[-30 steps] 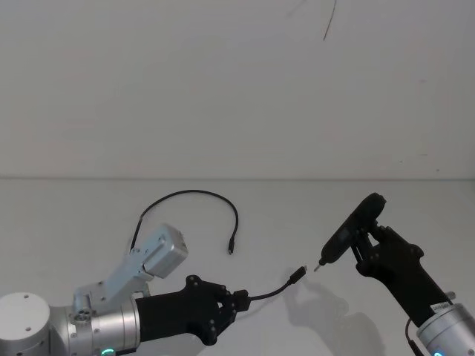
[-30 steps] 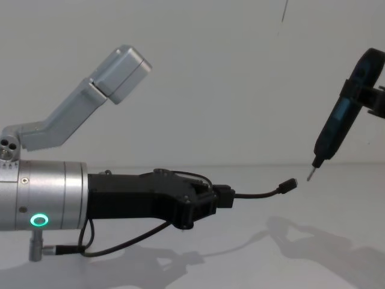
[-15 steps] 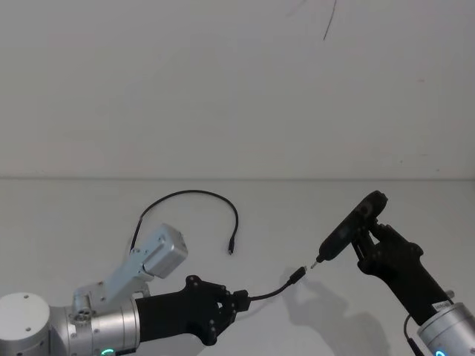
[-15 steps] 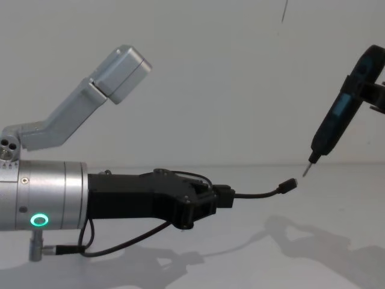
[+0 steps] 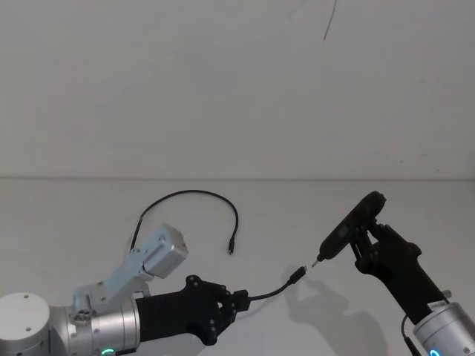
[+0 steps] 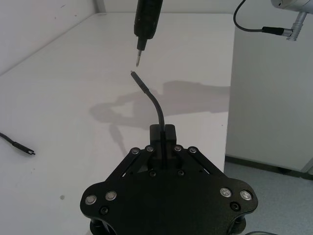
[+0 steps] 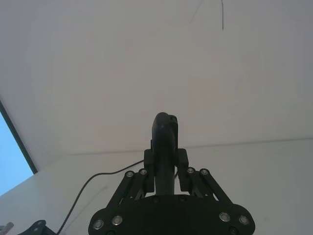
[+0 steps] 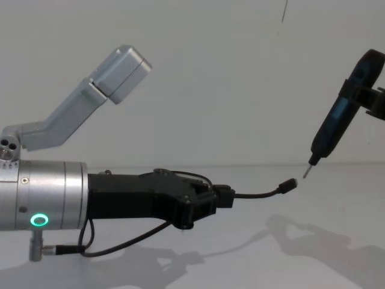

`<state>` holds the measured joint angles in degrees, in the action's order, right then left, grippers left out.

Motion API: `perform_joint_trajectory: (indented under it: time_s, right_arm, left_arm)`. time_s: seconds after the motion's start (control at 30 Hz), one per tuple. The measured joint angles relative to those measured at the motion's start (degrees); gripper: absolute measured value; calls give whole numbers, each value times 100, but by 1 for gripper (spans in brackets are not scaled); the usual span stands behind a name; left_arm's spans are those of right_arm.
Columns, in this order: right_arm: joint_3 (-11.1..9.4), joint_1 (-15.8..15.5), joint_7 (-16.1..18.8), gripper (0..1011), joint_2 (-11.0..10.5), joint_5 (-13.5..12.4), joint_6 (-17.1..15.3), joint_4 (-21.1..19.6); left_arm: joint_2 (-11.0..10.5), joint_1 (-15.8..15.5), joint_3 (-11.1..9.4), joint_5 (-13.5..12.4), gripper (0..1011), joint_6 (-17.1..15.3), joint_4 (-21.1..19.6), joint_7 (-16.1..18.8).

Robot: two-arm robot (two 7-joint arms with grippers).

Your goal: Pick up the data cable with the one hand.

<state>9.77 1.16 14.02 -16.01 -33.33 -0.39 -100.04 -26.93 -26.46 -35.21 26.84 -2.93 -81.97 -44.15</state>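
My left gripper (image 5: 239, 300) (image 8: 222, 197) (image 6: 163, 134) reaches forward low over the white table and is shut on the data cable (image 5: 193, 193). A short stretch of cable curves out past the fingers to a small plug (image 5: 297, 275) (image 8: 290, 183) (image 6: 139, 83) held in the air. The rest arcs across the table behind, and its other end (image 5: 231, 249) (image 6: 24, 148) lies flat. My right gripper (image 5: 364, 237) (image 7: 165, 164) is shut on a dark blue-striped pen-like tool (image 5: 349, 226) (image 8: 334, 129) (image 6: 146, 19). The tool's tip hangs just above and beyond the raised plug, with a small gap between them.
A short black wire with a silver plug (image 8: 45, 250) hangs under my left arm, and one like it (image 6: 293, 29) hangs from the right arm. The table's edge (image 6: 229, 98) drops off beside the right arm. A grey camera housing (image 8: 120, 66) sticks up from the left wrist.
The right gripper has shifted the tool's tip slightly toward the raised plug. The left gripper and the cable have stayed where they were.
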Motion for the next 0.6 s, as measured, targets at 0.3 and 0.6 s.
perform_joint_trajectory:
  time_s: [0.3,0.6]
  right_arm:
    - [61,42,-66,269,26,19,21,76]
    - [116,62,-18,269,34,-113,-10,114]
  left_arm:
    - [0,0,0,0,43,0,0,0]
    - [0,0,0,0,42,0,0,0]
